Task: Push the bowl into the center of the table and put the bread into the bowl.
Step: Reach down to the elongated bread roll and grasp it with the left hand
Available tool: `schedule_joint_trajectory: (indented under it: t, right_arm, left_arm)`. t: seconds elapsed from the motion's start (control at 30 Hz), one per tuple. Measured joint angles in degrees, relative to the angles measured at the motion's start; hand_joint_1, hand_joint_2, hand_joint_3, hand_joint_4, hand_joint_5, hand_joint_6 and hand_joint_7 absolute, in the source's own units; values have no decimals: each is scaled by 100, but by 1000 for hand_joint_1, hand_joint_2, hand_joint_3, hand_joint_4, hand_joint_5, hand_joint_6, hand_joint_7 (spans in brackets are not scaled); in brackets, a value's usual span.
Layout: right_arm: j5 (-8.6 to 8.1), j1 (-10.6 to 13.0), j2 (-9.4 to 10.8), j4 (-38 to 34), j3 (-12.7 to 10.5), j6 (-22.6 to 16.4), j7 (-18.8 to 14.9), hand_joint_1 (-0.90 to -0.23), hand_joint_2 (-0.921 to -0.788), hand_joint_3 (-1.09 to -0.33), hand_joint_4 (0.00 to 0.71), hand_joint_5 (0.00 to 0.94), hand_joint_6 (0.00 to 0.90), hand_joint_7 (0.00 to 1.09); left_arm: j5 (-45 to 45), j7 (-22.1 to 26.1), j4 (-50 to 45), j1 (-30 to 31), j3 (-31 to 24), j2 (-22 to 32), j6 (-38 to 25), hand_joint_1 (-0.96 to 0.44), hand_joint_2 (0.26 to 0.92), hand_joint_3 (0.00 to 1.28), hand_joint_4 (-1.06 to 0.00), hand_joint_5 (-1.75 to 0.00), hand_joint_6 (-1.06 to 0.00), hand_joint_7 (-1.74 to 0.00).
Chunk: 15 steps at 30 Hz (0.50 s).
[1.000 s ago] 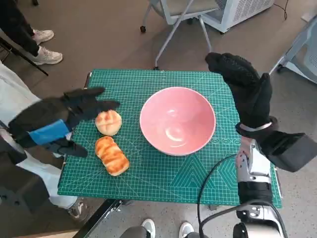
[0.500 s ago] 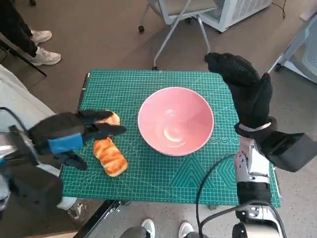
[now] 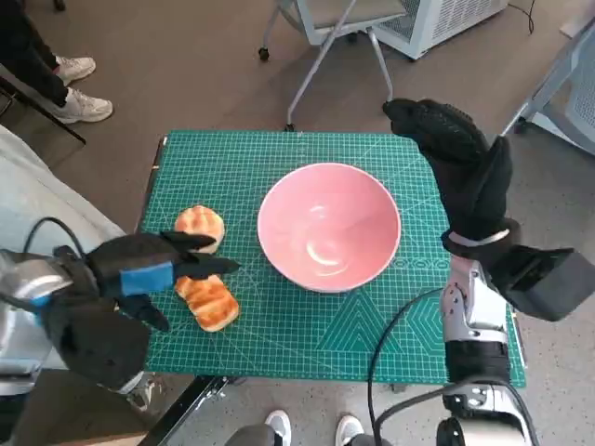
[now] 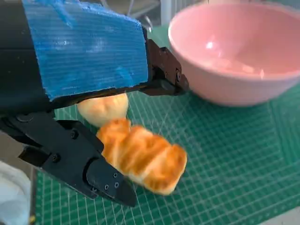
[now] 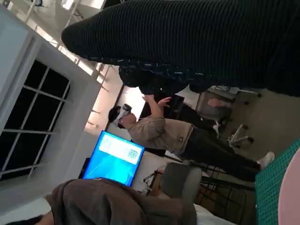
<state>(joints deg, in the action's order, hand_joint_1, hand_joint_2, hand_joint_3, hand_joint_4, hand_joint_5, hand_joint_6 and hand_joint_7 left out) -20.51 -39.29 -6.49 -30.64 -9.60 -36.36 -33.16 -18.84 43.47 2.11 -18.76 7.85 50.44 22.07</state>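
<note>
Head view, left hand fingers spread over long bread, right hand raised, empty, extended.

The black left hand with blue tape covers the far end of the long golden-brown glazed bread roll in the head view. In the left wrist view the taped back hides most of the round pale bun, and the picture's edge cuts off the pink bowl. The right wrist view shows only a sliver of that bowl's rim; the black knitted right hand's fingers cannot be made out there.
</note>
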Motion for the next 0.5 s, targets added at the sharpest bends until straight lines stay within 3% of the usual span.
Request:
schedule_joint_trajectory:
  t: [0.33,0.5]
  right_arm:
    - [-4,32,-5,54,-27,54,-3,-677,-921,-735,174,1,0,619]
    - [0,73,-7,88,-29,84,-2,-675,-921,-734,175,1,0,619]
  left_arm:
    - [-335,-151,772,-210,411,-246,242,-14,698,17,-224,0,-385,0]
    - [-479,-359,1124,-318,558,-387,401,18,734,30,-279,-16,-403,-8]
